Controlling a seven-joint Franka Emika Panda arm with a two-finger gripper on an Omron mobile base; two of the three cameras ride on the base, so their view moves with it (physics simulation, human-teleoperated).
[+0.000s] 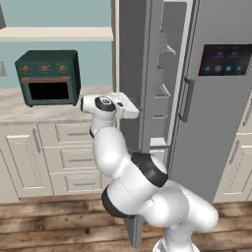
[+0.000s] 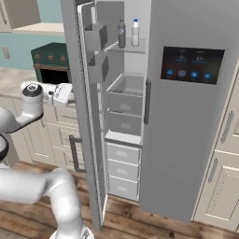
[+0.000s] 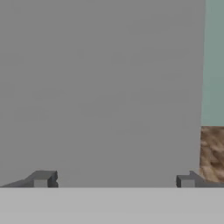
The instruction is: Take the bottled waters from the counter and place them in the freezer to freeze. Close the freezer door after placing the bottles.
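The two bottled waters stand side by side on the top shelf inside the freezer [image 2: 123, 112], the darker one [image 2: 121, 33] to the left of the whitish one [image 2: 135, 32]. The freezer door [image 2: 86, 140] is swung wide open, with grey bins [image 2: 95, 37] on its inner side. My gripper [image 3: 113, 181] is open, with nothing between its fingers, and it faces the door's flat grey outer face [image 3: 100, 87] at close range. In the left base view my hand [image 1: 132, 108] is against that outer face [image 1: 129, 54], about level with the counter [image 1: 15, 106].
A dark green toaster oven [image 1: 48, 78] sits on the counter to the left of the arm. The refrigerator's right door with the dark display panel [image 2: 192, 63] is shut. Cream drawers [image 1: 74, 157] lie below the counter. The floor is wood [image 2: 140, 219].
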